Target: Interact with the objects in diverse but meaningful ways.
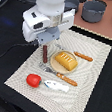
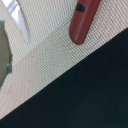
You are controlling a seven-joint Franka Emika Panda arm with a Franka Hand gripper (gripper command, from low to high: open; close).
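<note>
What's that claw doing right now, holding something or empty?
Gripper: open and empty above the sausage stick, which lies on the striped cloth.

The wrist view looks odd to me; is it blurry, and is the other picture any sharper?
Wrist view: very close and soft, the red sausage stick blurred at its edges, though the mat weave shows. Exterior view: coarse and low-detail, evenly lit, faint shadow under the gripper.
</note>
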